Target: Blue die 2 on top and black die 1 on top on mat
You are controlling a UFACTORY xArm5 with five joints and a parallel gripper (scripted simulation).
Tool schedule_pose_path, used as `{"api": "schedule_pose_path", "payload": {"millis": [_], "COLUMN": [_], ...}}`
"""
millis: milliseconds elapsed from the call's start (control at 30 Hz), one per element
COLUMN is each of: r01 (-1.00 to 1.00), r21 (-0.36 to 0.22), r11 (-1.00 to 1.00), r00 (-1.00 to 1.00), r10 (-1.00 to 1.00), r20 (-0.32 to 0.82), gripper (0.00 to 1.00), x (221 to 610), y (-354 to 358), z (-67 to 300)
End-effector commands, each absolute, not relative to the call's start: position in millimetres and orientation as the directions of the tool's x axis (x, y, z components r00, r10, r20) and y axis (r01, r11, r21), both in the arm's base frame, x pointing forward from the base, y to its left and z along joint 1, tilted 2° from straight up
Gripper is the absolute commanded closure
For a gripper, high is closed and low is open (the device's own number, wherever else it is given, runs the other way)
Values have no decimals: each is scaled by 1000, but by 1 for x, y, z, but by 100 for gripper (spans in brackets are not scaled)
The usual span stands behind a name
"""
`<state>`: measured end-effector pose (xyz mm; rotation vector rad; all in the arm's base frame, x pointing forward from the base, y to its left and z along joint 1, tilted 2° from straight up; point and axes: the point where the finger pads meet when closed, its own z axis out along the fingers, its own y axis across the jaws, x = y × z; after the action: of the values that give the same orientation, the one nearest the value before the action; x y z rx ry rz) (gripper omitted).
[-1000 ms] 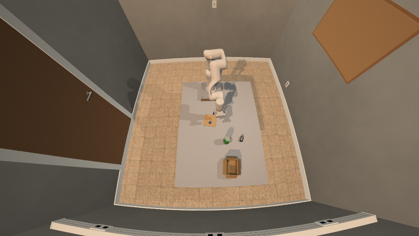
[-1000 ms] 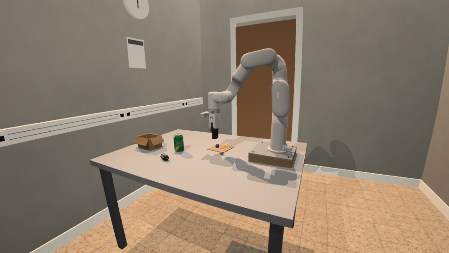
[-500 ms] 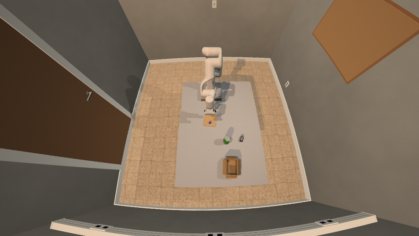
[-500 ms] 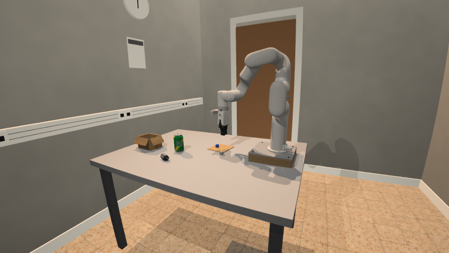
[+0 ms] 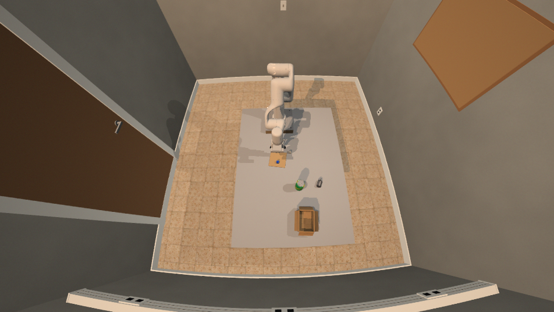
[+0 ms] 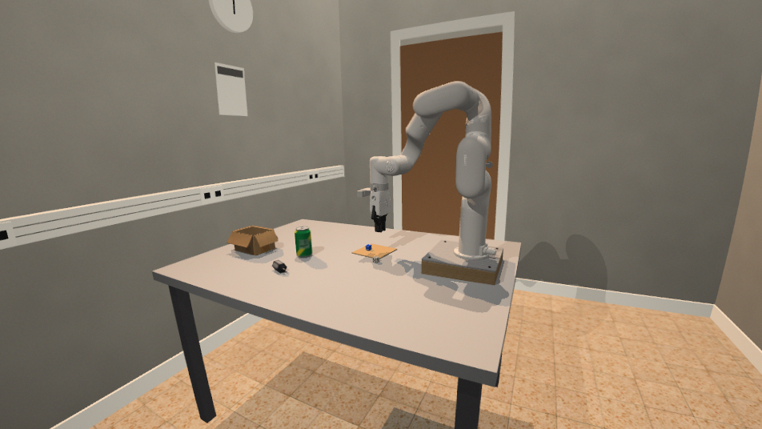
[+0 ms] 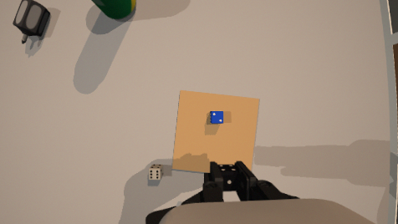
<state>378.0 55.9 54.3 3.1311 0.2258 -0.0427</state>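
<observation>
Currently the main risk is the black die (image 7: 229, 177): an off-centre or tilted release could let it tip off its face or land partly over the near edge of the mat (image 5: 273, 164) (image 6: 387, 250) (image 7: 238, 142). Swinging low could also knock the blue die (image 5: 277, 162) (image 6: 368, 246) (image 7: 216, 117) or the white die (image 6: 375, 259) (image 7: 155, 172).

Black die: pinched between the fingers of the gripper (image 5: 277, 151) (image 6: 379, 229) (image 7: 225, 174), raised above the table; white pips, one face with a single dot. Cannot confirm its top number. Blue die: flat, well inside the mat, two white pips up. White die: off the mat, just beside it.

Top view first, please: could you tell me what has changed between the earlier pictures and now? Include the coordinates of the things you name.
Since a second ago, the pincer (image 5: 277, 151) (image 6: 379, 230) (image 7: 225, 174) has moved left in the top view and right in the exterior view. It is shut on the black die (image 7: 228, 170); earlier views don't show when it gripped. The blue die (image 5: 277, 162) (image 6: 368, 247) (image 7: 216, 117), white die (image 5: 290, 152) (image 6: 375, 259) (image 7: 155, 172) and mat (image 5: 273, 164) (image 6: 386, 250) (image 7: 192, 138) stayed put.
</observation>
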Motion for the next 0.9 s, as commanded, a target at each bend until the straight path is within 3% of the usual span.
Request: {"api": "schedule_pose_path", "payload": {"millis": [0,500,867], "r01": [143,143,143], "r21": [0,0,0], "r11": [-990,-990,-990], "r00": [989,989,989], "r10": [143,143,143], "r20": [-24,-24,-24], "gripper": [85,85,85], "x": [379,378,378], "y": [56,55,54], "z": [47,-20,-29]}}
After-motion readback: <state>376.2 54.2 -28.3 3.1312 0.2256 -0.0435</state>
